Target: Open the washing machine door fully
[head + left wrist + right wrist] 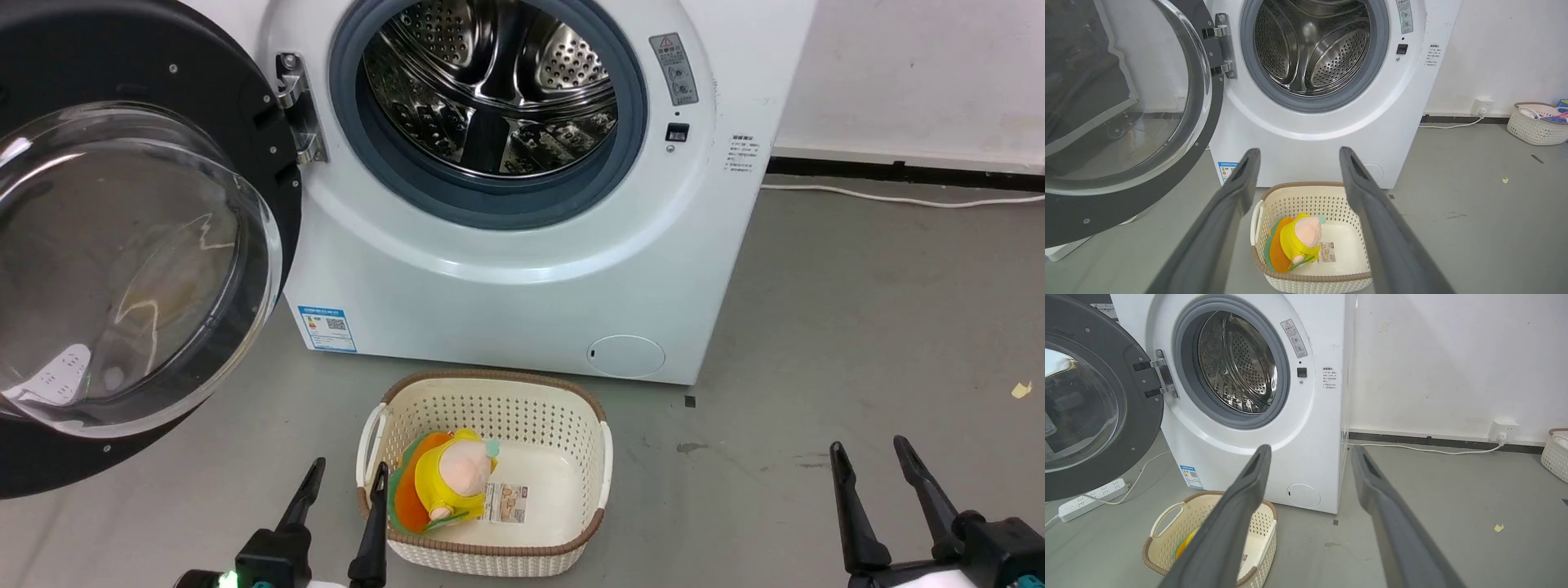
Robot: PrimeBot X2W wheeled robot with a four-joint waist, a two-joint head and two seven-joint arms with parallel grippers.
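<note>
Head view, left gripper (349, 465) bottom left, right gripper (867, 445) bottom right, both with jaws apart and empty, basket (605, 457) with plush toy (453, 478) bottom centre, washing machine door (204, 90) swung wide at left, washing machine (506, 302) upper centre, right wrist view adds power strip (1090, 496) lower left, wall socket (1504, 430) far right.

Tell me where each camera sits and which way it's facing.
Head view: on the head, looking forward and down at the washing machine, open door and basket; left end effector and right end effector at the bottom.
Left wrist view: on the left wrist, facing the machine head-on along its own two spread fingers.
Right wrist view: on the right wrist, facing the machine obliquely from its right; own spread fingers show.
All three share the drum, door and basket.
</note>
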